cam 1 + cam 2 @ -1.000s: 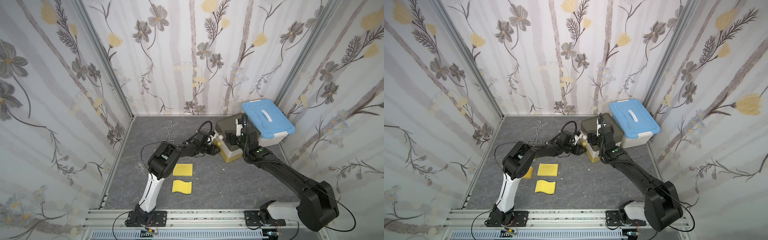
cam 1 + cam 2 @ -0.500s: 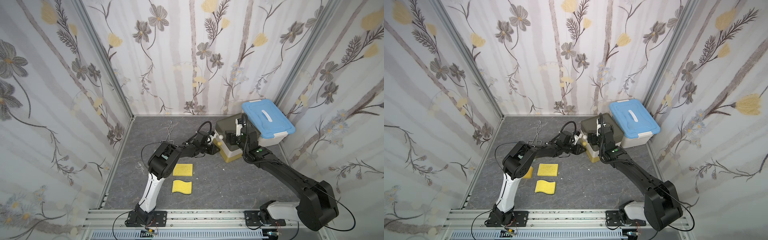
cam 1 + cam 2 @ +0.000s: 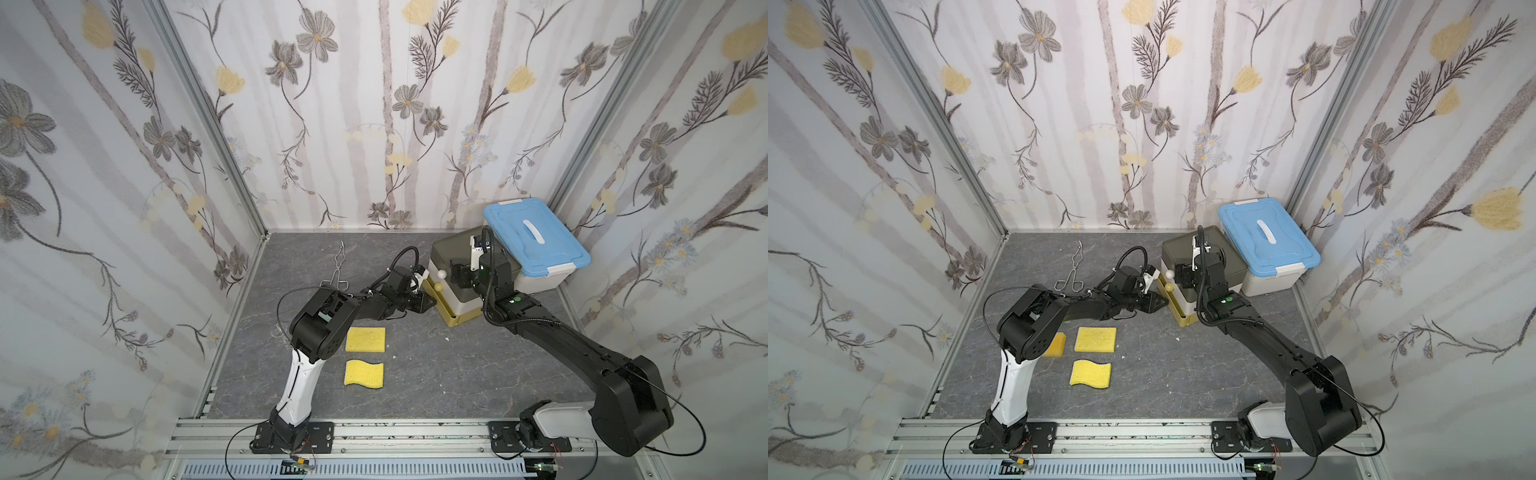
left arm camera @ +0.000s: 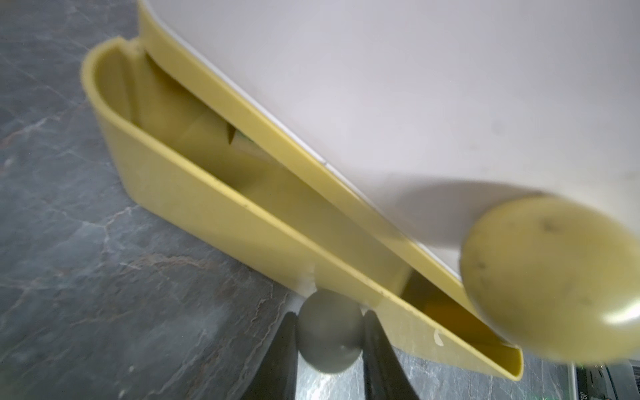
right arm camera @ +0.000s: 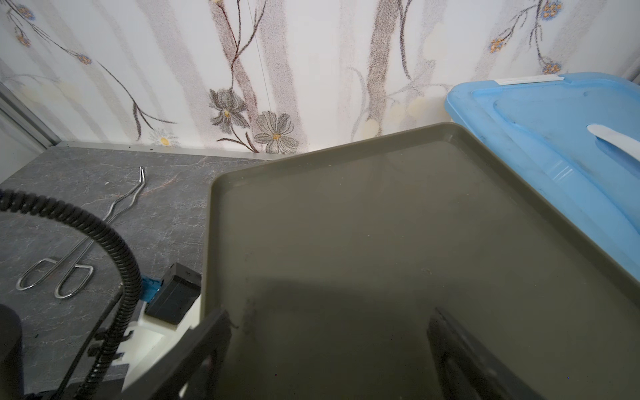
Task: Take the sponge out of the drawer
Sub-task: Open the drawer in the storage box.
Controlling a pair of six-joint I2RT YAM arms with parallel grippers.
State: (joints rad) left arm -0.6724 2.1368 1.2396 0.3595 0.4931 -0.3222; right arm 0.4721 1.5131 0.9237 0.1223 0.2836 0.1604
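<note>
In both top views the left gripper sits at the foot of the drawer unit, against its yellow bottom drawer, which juts out only slightly. The right gripper hangs over the unit's olive top. 2 loose sponges lie on the surface well in front of the unit (a 3rd sponge shows in a top view).

In the left wrist view the left gripper pinches the drawer's round knob. The slot is narrow. A pale corner deep inside is probably the sponge, so it is not yet out. The step in hand looks like opening the drawer, and the next move calls for a straight pull away from the unit.

In the right wrist view the right gripper is spread with nothing between its fingers, apparently steadying the unit. A blue-lidded box crowds the unit's far side. The surface in front of the unit looks free for the pull.
</note>
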